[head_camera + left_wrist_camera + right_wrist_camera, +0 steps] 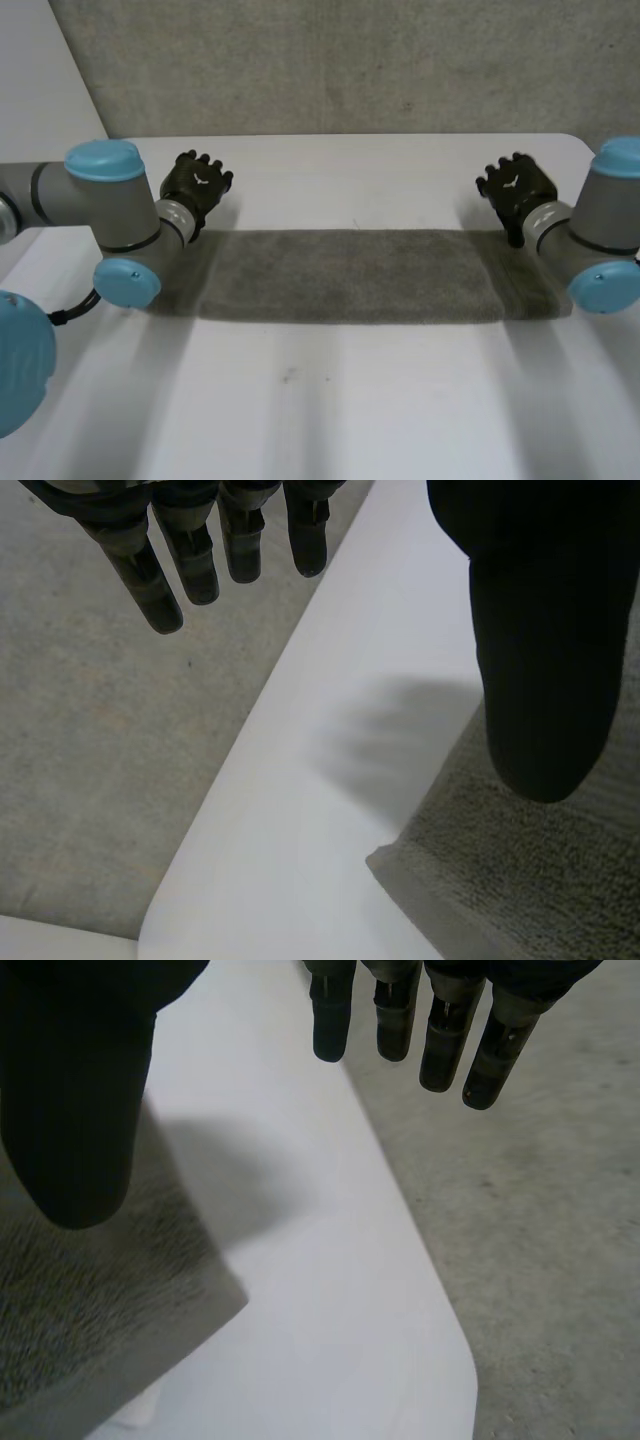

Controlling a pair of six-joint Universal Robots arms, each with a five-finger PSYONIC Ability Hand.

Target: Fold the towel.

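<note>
**A:** Grey terry towel, one long flat strip across the white surface, with an end reaching out towards each arm.

**B:** And the left hand hangs above its far corner, clear of the cloth. Fingers are straight, the thumb is spread wide, and there's nothing in it.

**A:** The right hand mirrors it at the other far corner, splayed and empty, thumb over the pile and fingers out past the cloth.

**B:** So where could this slip?

**A:** My worry is the pinch. That strip looks thick at the edge, likely doubled. A shallow grab could lift only the top layer and let the rest sag.

**B:** Timing too, I'd say. If one hand catches its corner and the other misses, the fold comes over skewed.

**A:** And in both wrist views the rounded corners of the surface sit close by, with the speckled floor beyond. A drag outward could pull an end over the rim.

**B:** Quick count?

**A:** One towel, two hands, two arms, one surface.
</note>
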